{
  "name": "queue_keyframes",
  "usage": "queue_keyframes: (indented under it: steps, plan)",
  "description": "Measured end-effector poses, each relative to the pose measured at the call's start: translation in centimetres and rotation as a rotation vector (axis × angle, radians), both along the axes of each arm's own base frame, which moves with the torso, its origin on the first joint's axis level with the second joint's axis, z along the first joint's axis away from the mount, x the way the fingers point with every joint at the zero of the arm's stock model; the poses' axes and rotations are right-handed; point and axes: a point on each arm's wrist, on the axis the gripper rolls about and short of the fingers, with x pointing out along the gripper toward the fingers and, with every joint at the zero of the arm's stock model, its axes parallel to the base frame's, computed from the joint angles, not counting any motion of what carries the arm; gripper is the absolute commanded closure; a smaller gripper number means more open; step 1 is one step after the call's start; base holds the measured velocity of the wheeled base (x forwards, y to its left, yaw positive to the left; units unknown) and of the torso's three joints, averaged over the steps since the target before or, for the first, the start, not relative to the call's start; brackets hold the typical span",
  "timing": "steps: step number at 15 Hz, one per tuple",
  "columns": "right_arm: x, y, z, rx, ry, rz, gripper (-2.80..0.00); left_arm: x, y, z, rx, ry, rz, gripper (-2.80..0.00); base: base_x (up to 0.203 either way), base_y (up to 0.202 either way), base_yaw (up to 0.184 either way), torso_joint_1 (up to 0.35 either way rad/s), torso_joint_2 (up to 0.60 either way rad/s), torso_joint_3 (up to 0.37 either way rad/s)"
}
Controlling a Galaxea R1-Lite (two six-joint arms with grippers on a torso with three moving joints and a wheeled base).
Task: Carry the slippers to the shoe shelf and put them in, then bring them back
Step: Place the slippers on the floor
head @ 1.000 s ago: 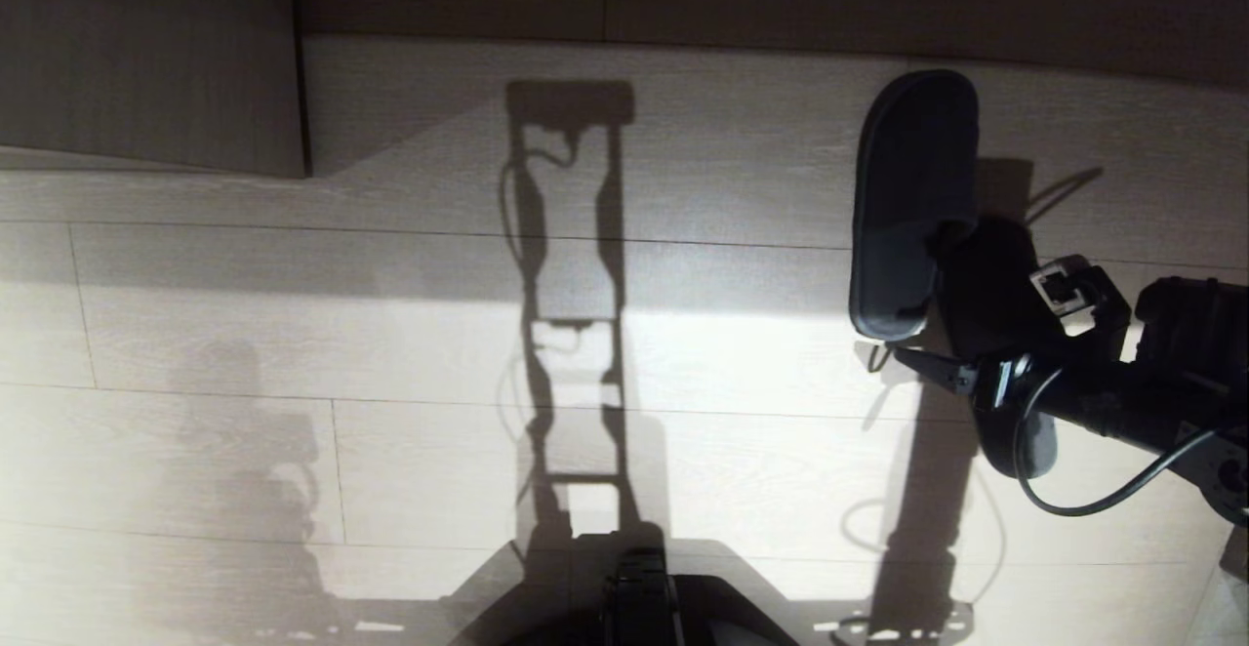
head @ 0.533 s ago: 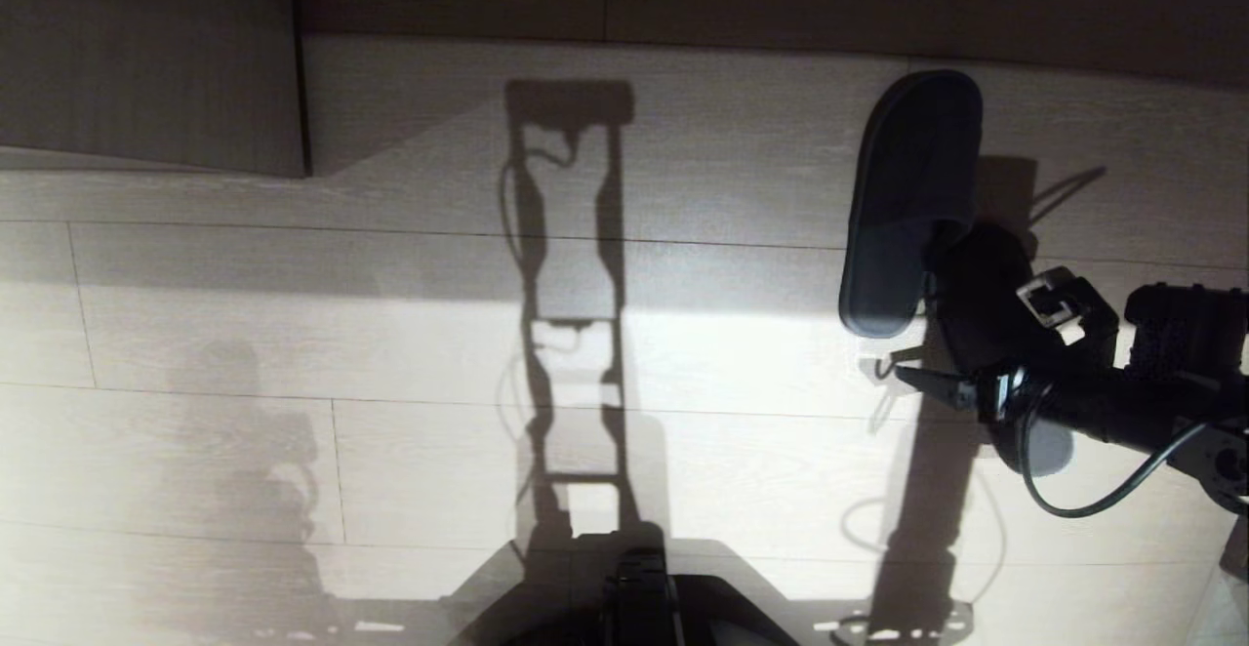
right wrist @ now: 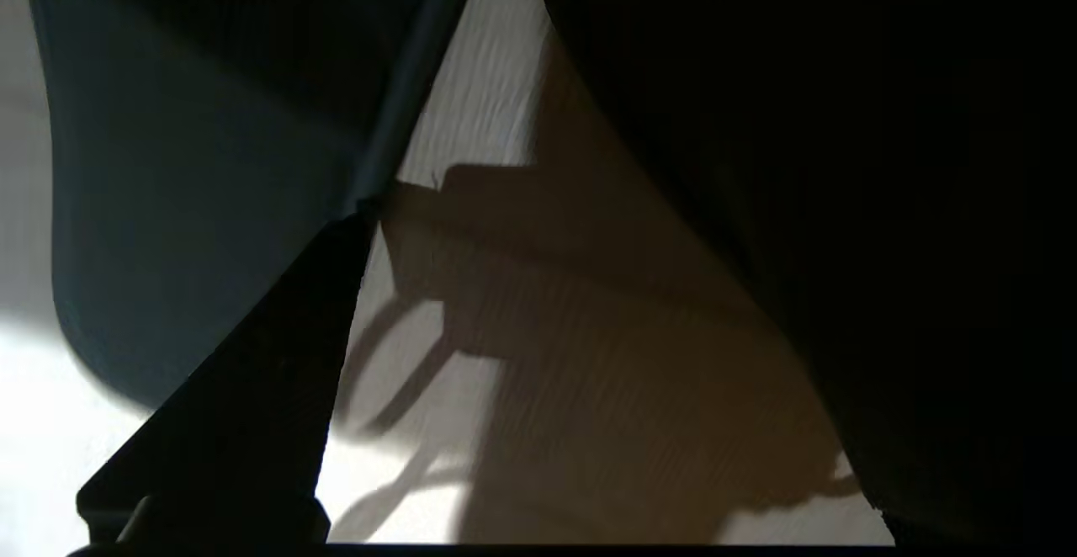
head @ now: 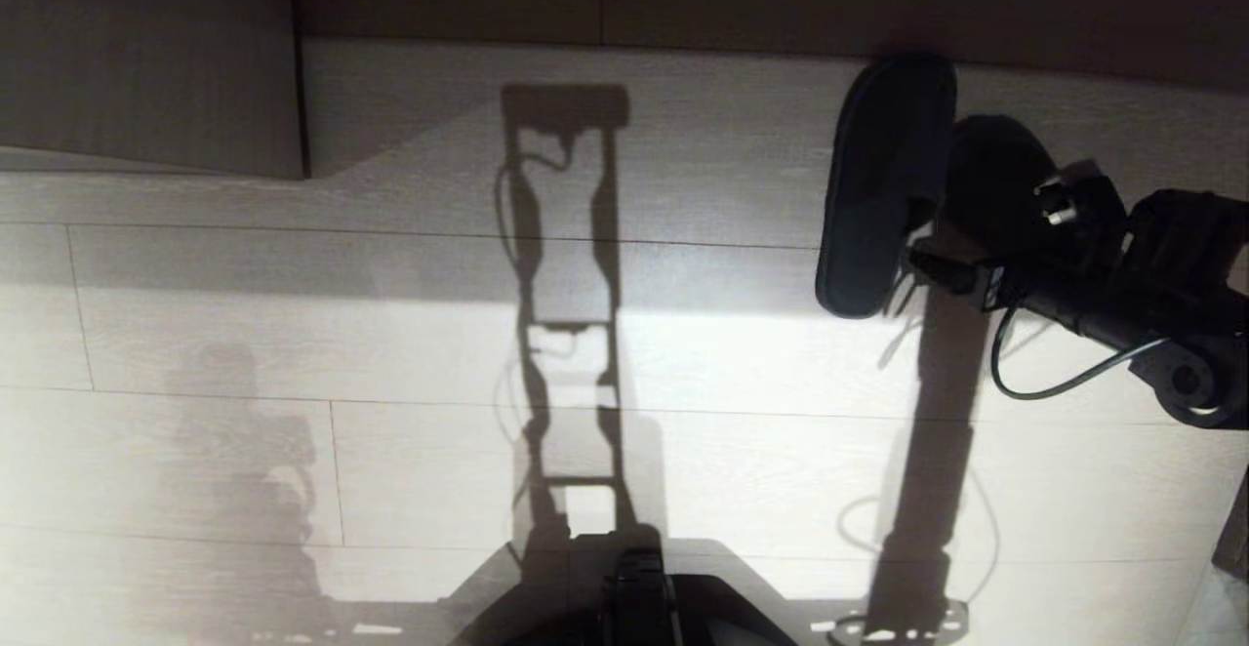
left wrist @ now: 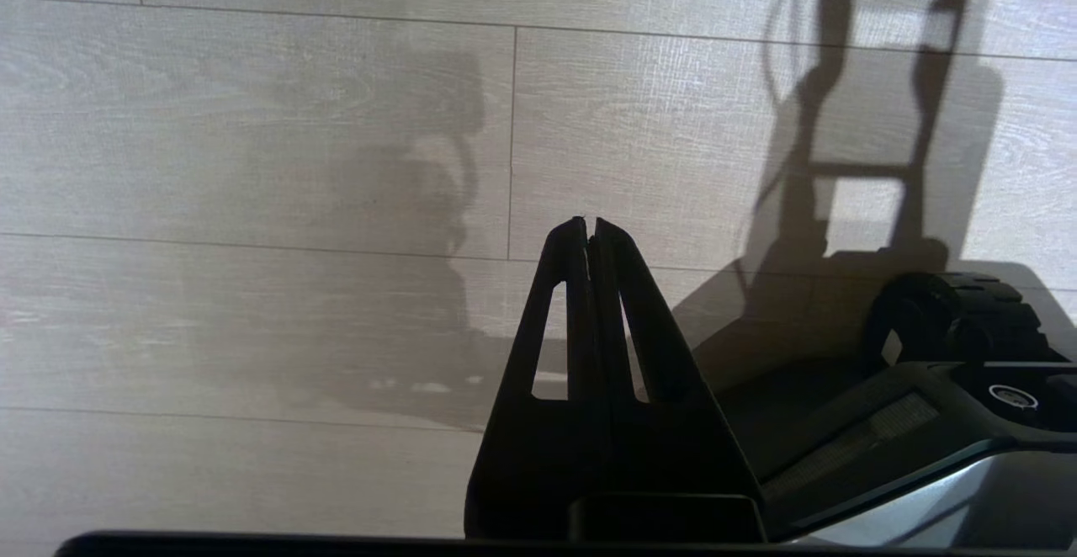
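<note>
At the right of the head view, my right tool (head: 951, 270) sits low between the two slippers (head: 883, 182), with its jaws spread wide. One finger (right wrist: 227, 389) lies against the inner edge of the nearer slipper, by its blue-grey insole. The other finger is lost in the dark against the second slipper (head: 995, 178). The pair is not yet held.

The slippers lie side by side, toes toward the shoe shelf (head: 683, 129). Both are on the pale plank floor. The heel of the left one rests on the floor (head: 293, 353).

Step in hand, as I judge it: setting my open right jaws at the pair on the floor, to grasp it.

1. Keep the jaws spread until they are in place at the slippers.
2. Advance straight along the slippers' length. A sideways drift would likely skew the soft uppers.
3. Stay low, so the jaws can reach the thin soles on the floor.
4. Stop when the jaws are in place, then close them.

My left tool (left wrist: 589, 225) is parked over the floor, with its jaws closed and empty.
</note>
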Motion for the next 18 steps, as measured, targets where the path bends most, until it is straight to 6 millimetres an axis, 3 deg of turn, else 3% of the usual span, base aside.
queue_keyframes:
  steps: [3, 5, 6, 8, 13, 16, 18]
  plan:
    - [-1.1, 0.2, -1.2, -0.036, 0.004, 0.005, -2.8, 0.0, 0.0, 0.0, 0.0, 0.0, 0.0, 0.0, 0.0, 0.0, 0.0, 0.0, 0.0, 0.0]
    - [-4.2, 0.6, -4.5, -0.039, 0.123, 0.004, -2.8, 0.0, 0.0, 0.0, 0.0, 0.0, 0.0, 0.0, 0.0, 0.0, 0.0, 0.0, 0.0, 0.0]
    - [-5.6, 0.7, -4.7, -0.045, 0.131, -0.007, -2.8, 0.0, 0.0, 0.0, 0.0, 0.0, 0.0, 0.0, 0.0, 0.0, 0.0, 0.0, 0.0, 0.0]
    - [-7.8, 1.0, -3.4, -0.052, 0.087, -0.027, -2.8, 0.0, 0.0, 0.0, 0.0, 0.0, 0.0, 0.0, 0.0, 0.0, 0.0, 0.0, 0.0, 0.0]
    - [-10.7, 1.3, 0.3, 0.017, -0.04, -0.055, -2.8, 0.0, 0.0, 0.0, 0.0, 0.0, 0.0, 0.0, 0.0, 0.0, 0.0, 0.0, 0.0, 0.0]
    - [-10.3, 1.3, 0.9, 0.0, -0.076, -0.07, -2.8, 0.0, 0.0, 0.0, 0.0, 0.0, 0.0, 0.0, 0.0, 0.0, 0.0, 0.0, 0.0, 0.0]
    - [-9.9, 1.2, 2.8, 0.032, -0.171, -0.113, -2.8, 0.0, 0.0, 0.0, 0.0, 0.0, 0.0, 0.0, 0.0, 0.0, 0.0, 0.0, 0.0, 0.0]
